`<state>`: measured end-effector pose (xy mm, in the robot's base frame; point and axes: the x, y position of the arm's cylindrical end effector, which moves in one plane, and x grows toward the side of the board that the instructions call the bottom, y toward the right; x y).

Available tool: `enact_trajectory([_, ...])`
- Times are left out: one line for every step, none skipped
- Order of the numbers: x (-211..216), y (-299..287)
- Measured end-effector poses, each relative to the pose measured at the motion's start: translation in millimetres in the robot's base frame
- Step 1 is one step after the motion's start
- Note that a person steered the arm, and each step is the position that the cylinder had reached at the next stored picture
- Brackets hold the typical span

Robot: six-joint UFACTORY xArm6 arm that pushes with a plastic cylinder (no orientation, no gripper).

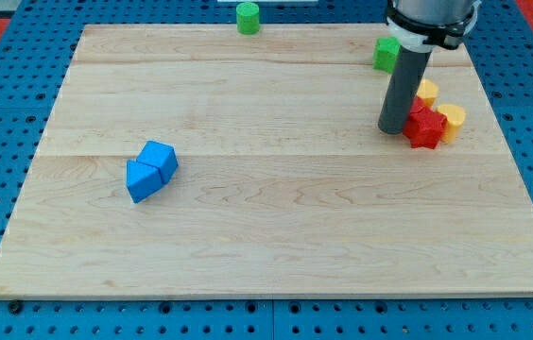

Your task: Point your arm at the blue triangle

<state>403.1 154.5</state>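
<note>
Tip (pixel 394 130) bare, clamping nothing, touching red block (pixel 424 127) on its right; blue triangle (pixel 141 179) and blue cube (pixel 160 157) far left, slightly lower.

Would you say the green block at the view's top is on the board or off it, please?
On, just inside the edge: the green block sits at the board's top edge, far from my tip.
</note>
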Motion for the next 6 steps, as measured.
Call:
enact_trajectory([38.8, -19.9])
enact_trajectory([104.4, -50.3])
enact_trajectory([153.2, -99.9])
enact_trajectory([162.2, -161.9])
enact_trajectory([144.6, -220.7])
enact_trajectory([122.5, -267.8])
